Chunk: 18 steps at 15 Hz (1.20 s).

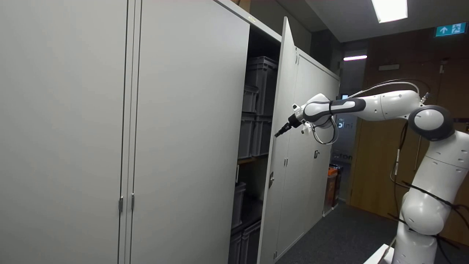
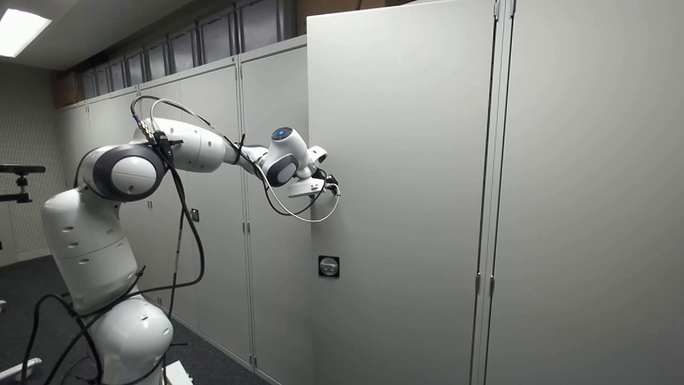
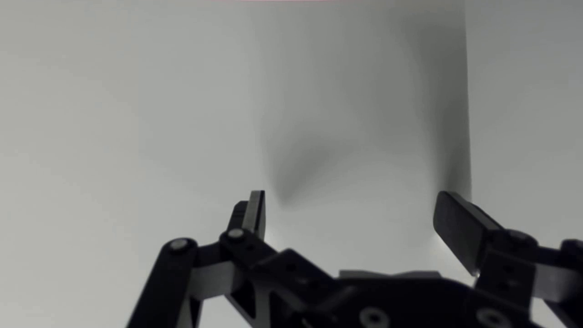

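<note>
Black two-fingered tool (image 3: 350, 214), bottom of wrist view: fingers (image 3: 457, 225) spread wide, tips close to light-grey flat cabinet door (image 2: 401, 160); contact cannot be told. Door standing open, right of centre in both exterior views. Below tool, on door: round silver latch (image 2: 328, 266) in square black plate (image 2: 321, 274). Left of door in exterior view: stacked grey plastic bins (image 1: 264, 88).

Pincer (image 3: 350, 193): black with grey parts. Cabinet door (image 2: 406, 139): plain pale grey (neighbouring doors (image 2: 593, 214) match). Door handle (image 2: 328, 266): black surround, silver middle. Arm (image 1: 397, 104): white, dark grey joint covers (image 1: 447, 124), small blue light (image 2: 281, 133). Cables (image 2: 180, 187): black, white. Crates (image 1: 266, 88): grey. Bin (image 1: 330, 187): orange top, reddish-brown body. Exit sign (image 1: 451, 29): green and white. Wooden door (image 1: 377, 165): warm brown. Floor (image 1: 344, 231): dark grey. Far wall (image 2: 35, 117): pale, finely striped.
</note>
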{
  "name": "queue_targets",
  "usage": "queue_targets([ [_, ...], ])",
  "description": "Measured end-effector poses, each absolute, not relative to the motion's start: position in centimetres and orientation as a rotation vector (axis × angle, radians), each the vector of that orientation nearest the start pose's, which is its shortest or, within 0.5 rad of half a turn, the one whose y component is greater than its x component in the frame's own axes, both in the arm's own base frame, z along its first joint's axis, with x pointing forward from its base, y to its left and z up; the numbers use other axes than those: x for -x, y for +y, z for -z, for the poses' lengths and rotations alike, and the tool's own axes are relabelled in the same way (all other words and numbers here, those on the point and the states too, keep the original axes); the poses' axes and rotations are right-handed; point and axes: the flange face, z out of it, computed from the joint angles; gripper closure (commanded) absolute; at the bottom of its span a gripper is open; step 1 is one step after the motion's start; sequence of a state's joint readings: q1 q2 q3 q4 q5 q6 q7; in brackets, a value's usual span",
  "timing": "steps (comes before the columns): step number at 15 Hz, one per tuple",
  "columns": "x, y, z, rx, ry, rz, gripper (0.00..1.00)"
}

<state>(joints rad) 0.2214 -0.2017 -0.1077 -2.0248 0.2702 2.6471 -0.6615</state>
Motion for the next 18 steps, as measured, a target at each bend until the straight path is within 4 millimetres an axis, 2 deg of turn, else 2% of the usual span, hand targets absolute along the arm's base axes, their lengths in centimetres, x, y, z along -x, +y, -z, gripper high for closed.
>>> queue_targets([
  [18, -58.6, 6.2, -64.0, 2.727, -0.842, 1.322, 0.00],
])
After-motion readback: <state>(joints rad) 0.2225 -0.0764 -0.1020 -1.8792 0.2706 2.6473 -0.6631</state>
